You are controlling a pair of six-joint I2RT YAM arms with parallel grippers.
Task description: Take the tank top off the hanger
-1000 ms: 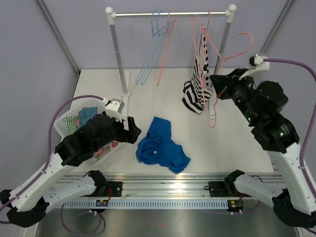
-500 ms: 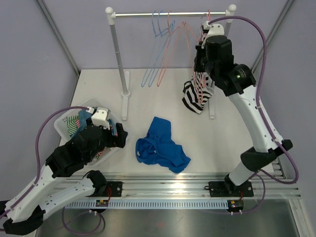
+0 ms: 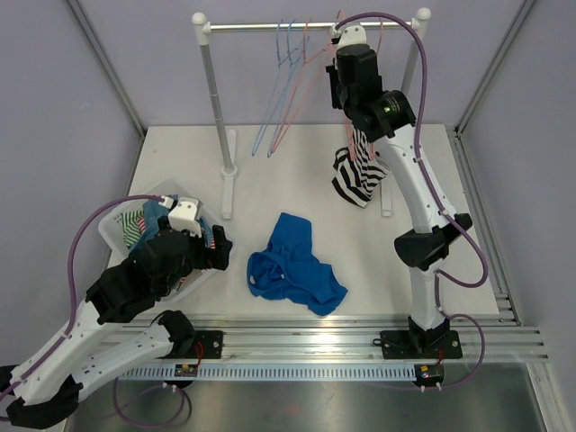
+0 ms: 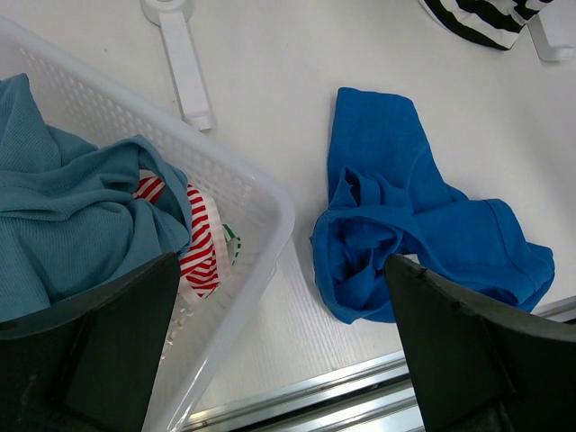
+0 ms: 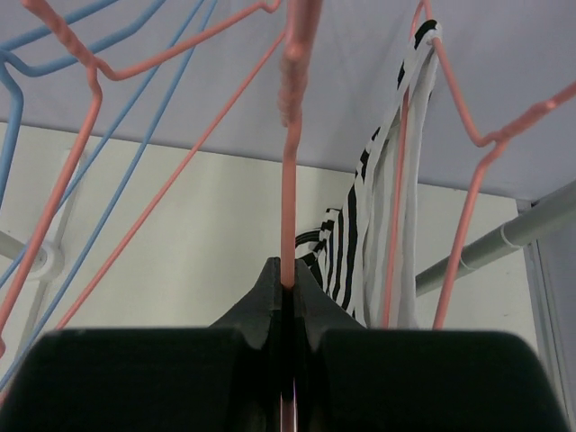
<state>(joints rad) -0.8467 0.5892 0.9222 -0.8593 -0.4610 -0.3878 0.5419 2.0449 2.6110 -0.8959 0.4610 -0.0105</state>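
- The right hand (image 5: 288, 286) is pinched shut on a thin pink hanger wire (image 5: 289, 180), high up by the rail (image 3: 270, 26).
- Just right of that wire, the striped tank top (image 5: 382, 225) hangs by its straps on pink wire. Whether the gripped wire belongs to its hanger cannot be told.
- Likely risks are pulling an empty neighbouring hanger, the thin wire slipping from the pinch, or a strap snagging and dragging the hanger off the rail.
- The left hand (image 3: 214, 245) is spread wide and empty at the white basket (image 4: 261, 193), well apart from the top, so nothing steadies the cloth.

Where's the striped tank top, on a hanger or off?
On: the striped tank top has its straps looped over a pink hanger, body hanging below.
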